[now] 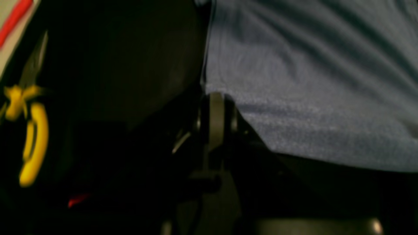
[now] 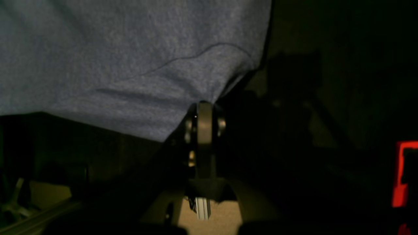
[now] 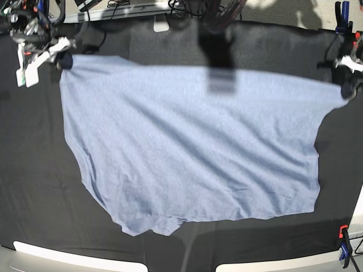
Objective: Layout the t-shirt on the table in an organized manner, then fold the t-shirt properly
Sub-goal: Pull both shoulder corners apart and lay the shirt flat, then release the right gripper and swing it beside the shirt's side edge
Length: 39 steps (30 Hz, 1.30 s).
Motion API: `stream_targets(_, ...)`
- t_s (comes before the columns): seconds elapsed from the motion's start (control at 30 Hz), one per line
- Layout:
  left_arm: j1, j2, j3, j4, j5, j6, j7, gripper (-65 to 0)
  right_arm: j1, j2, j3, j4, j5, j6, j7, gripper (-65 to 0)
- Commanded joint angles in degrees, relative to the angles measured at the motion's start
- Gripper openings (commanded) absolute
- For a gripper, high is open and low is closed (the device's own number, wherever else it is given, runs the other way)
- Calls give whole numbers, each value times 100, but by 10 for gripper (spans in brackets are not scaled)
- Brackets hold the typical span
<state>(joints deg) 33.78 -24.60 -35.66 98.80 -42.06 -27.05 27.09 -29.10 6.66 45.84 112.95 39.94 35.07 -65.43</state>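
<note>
Both arms hold the t-shirt (image 3: 193, 147) by its far corners, stretched wide across the table (image 3: 34, 187).

Left gripper (image 3: 347, 89): at the far right corner in the base view. Jaws pressed together, pinching the shirt's corner. In the left wrist view the fabric edge meets the closed fingertips (image 1: 216, 107) and spreads away to the upper right.

Right gripper (image 3: 66, 60): at the far left corner in the base view. Jaws likewise pinched on the shirt corner. In the right wrist view the cloth runs down to the closed tips (image 2: 204, 112) and fans out to the upper left.

Shirt: plain blue-grey side showing, diagonal wrinkles across the body; near edge uneven, resting on the table toward the front.

Surface: wrinkled black cloth. A clamp (image 3: 343, 249) with red and blue parts sits at the near right edge. Yellow-handled pliers (image 1: 27, 130) appear at the left of the left wrist view.
</note>
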Motion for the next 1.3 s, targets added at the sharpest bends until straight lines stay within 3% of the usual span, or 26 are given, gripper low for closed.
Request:
stream_targets(0.0,109,-98,-74,94,-66,44,-142,-650,-87,76,44,107,13,15,103,-650)
stream_targets(0.23,542,-96,-74,94,164,50,-184,-650,-345,72,44,107,13,15,103,-650)
stream_targets(0.4,835,-96,-74,94,153,372,-184,-650,-341,61,42,107,17,15,105,-650)
stream_targets(0.8,1082,254,-74,94,151,369,-188,-650,-330,63,42,107,103,15,105,-650)
stream_targets(1.07,1147,269,-74,94,153,365,-267,-650,-328,63,42,107,101,17,105,-648)
stream_targets(1.1,1147,269,-74,94,153,365,-267,-638,-328,63,42,107,101,17,107,-604)
stream_targets(1.2,1145,269,-74,94,153,365,-269,-487,-328,66,42,107,101,184,105,-447)
stream_targets(1.27,1145,267,-74,94,153,365,-269,-421,-330,66,42,107,98,245,105,-374)
